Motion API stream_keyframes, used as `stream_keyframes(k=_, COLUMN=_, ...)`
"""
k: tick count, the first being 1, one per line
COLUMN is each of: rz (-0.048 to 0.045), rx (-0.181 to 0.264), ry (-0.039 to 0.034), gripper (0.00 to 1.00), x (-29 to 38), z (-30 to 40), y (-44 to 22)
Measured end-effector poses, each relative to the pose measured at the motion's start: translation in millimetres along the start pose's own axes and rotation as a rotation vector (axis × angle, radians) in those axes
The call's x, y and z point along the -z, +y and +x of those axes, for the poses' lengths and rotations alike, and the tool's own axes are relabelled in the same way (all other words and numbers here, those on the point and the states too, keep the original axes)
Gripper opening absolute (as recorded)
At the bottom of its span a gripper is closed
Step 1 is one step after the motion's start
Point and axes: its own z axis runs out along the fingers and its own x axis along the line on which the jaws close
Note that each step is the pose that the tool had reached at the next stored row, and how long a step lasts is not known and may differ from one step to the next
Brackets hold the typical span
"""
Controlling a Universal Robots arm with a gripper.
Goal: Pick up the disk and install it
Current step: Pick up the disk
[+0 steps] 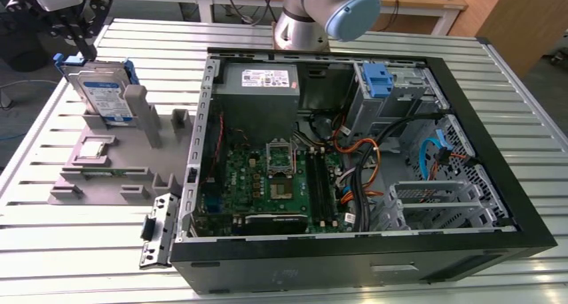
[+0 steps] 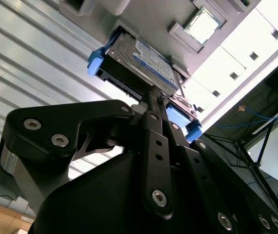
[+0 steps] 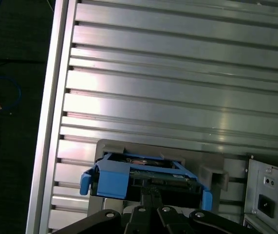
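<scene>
**Where is the disk right now?**

In the upper left of the exterior view. The disk [image 1: 105, 98] stands on edge in the grey holder [image 1: 89, 177] on the worktop [image 1: 80, 251]. My jaws sit at the middle of its top edge, on the blue carrier frame, as both wrist views show. I cannot tell whether they have closed on that edge or only rest against it.

**What could go wrong there?**

The hold, I'd say. It would be a narrow bite on a tall, flat thing. If it is shallow or off-centre, the disk could swing or slip once it leaves the slot. A crooked pull could wedge it against the holder's uprights and drag the holder along the worktop.

**And further right?**

The open case [image 1: 355, 261]. Its near wall stands between the holder and the inside, so a low carry could clip it. Past the power supply [image 1: 257, 84], the loose cables [image 1: 364, 148] lie close to the bays and could snag a corner. At the upper right, by the blue bracket [image 1: 377, 81], a tilted disk would likely bind.
</scene>
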Motion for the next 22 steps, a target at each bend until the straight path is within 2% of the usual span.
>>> stream_keyframes(k=14, rz=-0.0001, rx=0.003, ry=0.0002, gripper=0.10, x=0.0, z=0.0, y=0.0)
stream_keyframes(k=17, rz=-0.0006, rx=0.019, ry=0.0007, gripper=0.10, x=0.0, z=0.0, y=0.0)
stream_keyframes(k=22, rz=-0.0019, rx=0.073, ry=0.0026, gripper=0.10, x=0.0, z=0.0, y=0.0)
